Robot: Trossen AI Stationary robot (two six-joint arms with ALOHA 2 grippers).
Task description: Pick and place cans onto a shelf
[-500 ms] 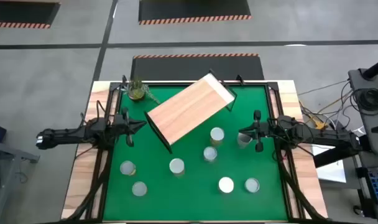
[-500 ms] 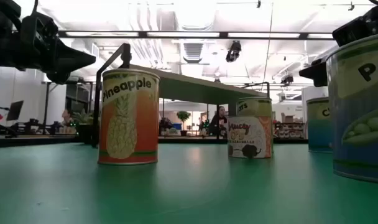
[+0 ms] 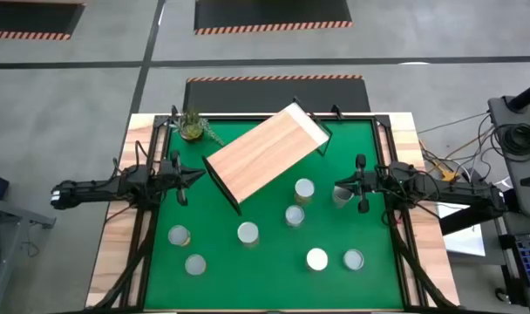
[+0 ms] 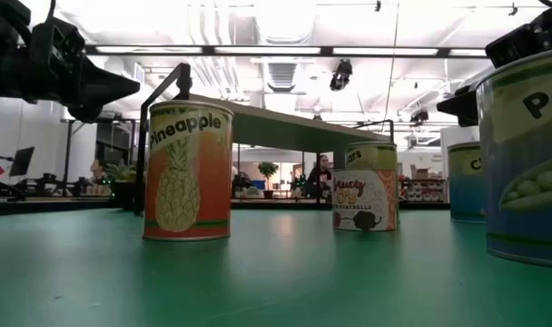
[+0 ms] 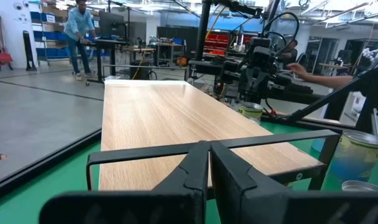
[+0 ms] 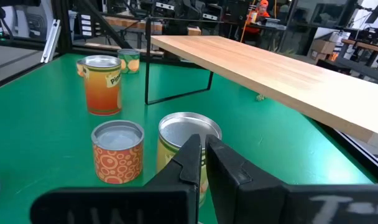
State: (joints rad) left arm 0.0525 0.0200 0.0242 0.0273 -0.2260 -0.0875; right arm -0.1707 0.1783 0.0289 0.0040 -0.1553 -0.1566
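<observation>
Cans (image 3: 301,189) on green mat (image 3: 265,279), eight in all, none yet on shelf (image 3: 265,153): one just beside right gripper (image 3: 338,188), two close together near shelf's front edge, one at centre, two toward left front, two toward right front

Shelf angled across back of mat, bare on top, plant (image 3: 192,126) at its left rear corner

Right gripper hovering at right edge of mat, fingers pressed together, empty; left gripper (image 3: 198,175) at left edge by shelf's corner, likewise closed and holding nothing

Step in hand, by judgement: first pick not yet begun. To do well: spread right fingers wide before descending, approach nearest can (image 6: 189,140) squarely, straddle its middle, close below rim; avoid nudging neighbouring can (image 6: 117,151) standing just beside it. Lift straight up, clear shelf's black frame, set down flat on board well away from edges

Appearance: short upright tins, shiny ribbed silver tops, paper labels; one orange with pineapple (image 4: 187,170), one patterned in orange rings, one yellow-sided, one with peas (image 4: 528,163) close to low camera. Light, rigid, easily tipped if struck high
</observation>
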